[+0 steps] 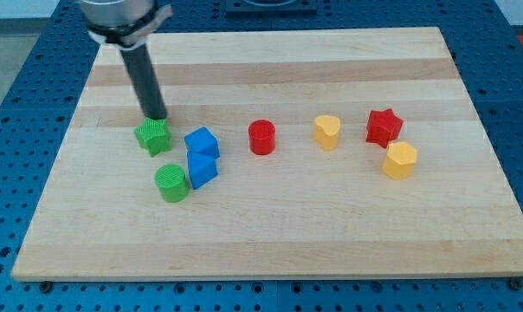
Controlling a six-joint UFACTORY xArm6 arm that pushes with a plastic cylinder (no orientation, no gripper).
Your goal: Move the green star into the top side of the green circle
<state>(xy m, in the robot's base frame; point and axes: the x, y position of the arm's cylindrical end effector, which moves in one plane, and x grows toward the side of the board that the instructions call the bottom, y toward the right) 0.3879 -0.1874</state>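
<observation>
The green star (152, 136) lies on the wooden board (270, 225) at the view's left. The green circle (171, 183) sits just below it and slightly to the right, a small gap apart. My tip (156, 117) stands right at the star's top edge, touching or nearly touching it. The rod rises up and to the left out of the view's top.
A blue cube (202, 142) and a blue triangle-like block (203, 169) sit right of the star and circle. Further right are a red cylinder (261, 137), a yellow heart (327, 132), a red star (384, 126) and a yellow hexagon (400, 160).
</observation>
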